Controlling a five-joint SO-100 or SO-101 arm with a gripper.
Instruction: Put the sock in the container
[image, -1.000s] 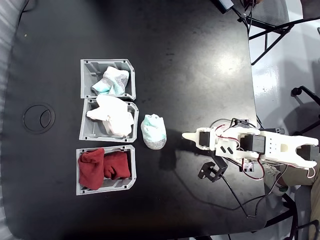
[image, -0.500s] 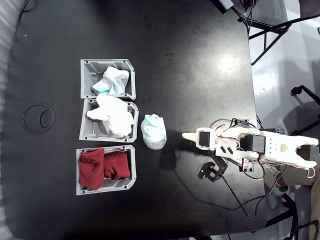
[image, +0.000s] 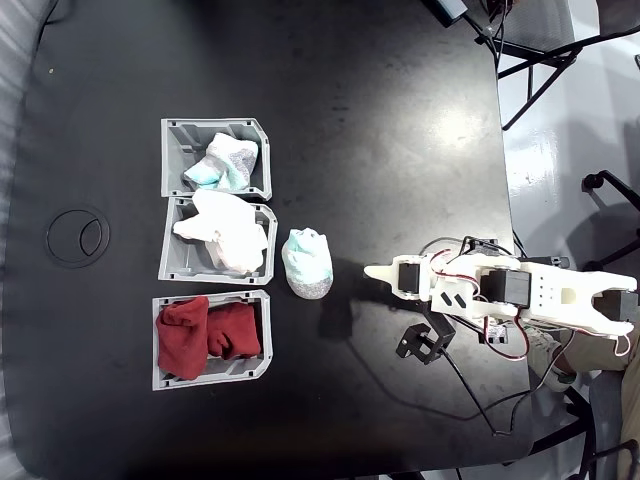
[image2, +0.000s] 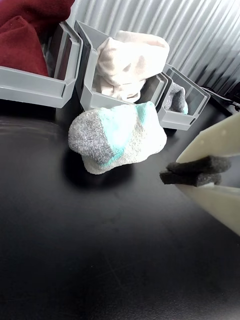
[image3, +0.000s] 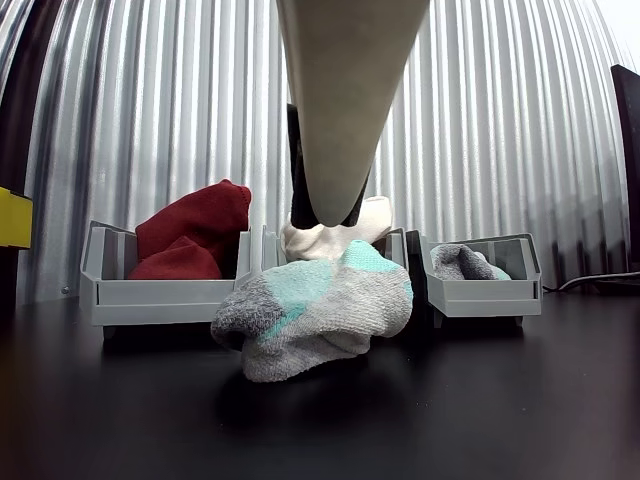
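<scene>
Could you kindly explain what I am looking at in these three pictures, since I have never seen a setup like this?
This is a small white robot arm on a black table. The fixed view looks straight down on it. The wrist view comes from a camera riding on the arm, and the other view sits low, near table height.

At the arm's tip is its pincer, two fingers with dark foam pads, nearly closed and holding nothing.

On the table lies a rolled mint-and-grey sock, seen close up in the wrist view. Beside it stand three grey bins in a row: one holds a similar mint-and-grey sock, the middle one white socks, the last dark red socks. The loose sock rests just outside the middle bin.
</scene>
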